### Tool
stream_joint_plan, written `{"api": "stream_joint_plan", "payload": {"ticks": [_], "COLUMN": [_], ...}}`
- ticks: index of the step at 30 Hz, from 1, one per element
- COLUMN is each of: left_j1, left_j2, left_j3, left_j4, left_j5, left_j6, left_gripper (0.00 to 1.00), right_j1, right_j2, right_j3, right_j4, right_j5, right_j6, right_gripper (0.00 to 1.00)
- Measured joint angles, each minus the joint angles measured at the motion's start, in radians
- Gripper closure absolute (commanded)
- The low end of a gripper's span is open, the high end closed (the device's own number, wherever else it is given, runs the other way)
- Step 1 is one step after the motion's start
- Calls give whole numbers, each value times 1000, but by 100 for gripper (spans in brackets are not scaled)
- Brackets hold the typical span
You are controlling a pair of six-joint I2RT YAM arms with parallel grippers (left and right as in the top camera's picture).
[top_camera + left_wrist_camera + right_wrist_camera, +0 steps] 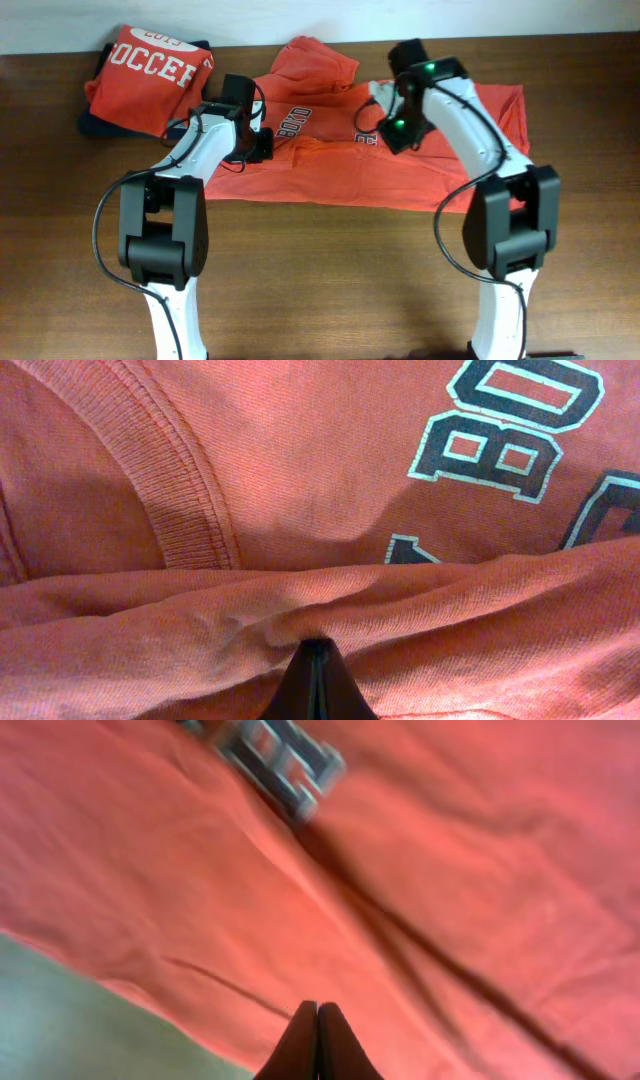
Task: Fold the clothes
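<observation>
Wooden table holds one folded SOCCER shirt at its far left, while the orange T-shirt mid-table lies only part-folded, left gripper pinched shut on its cloth, right gripper closed, grip unclear.

A dark brown wooden table fills the overhead view, its grain running left to right. One orange-red shirt lies spread across the far middle, chest print up, with its collar end at the left and its hem at the right. At the far left, just beside it, a folded shirt with white SOCCER lettering rests on a navy cloth that shows at its left and near edges
</observation>
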Motion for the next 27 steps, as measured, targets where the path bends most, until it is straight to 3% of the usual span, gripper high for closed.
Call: {"api": "stream_joint_plan", "payload": {"ticks": [9,19,27], "left_j1": [0,0,0], "left_j2": [0,0,0], "left_j3": [0,0,0], "left_j4": [0,0,-2], "left_j5": [0,0,0], "left_j6": [0,0,0], "left_gripper": [99,99,99], "right_j1": [-81,-98,-104], "right_j2": [0,0,0], "right_j3": [-170,-243,-306], "right_j4": [81,143,319], "right_j5": [3,3,42], "right_j6": [28,70,76], "right_gripper": [96,96,95]}}
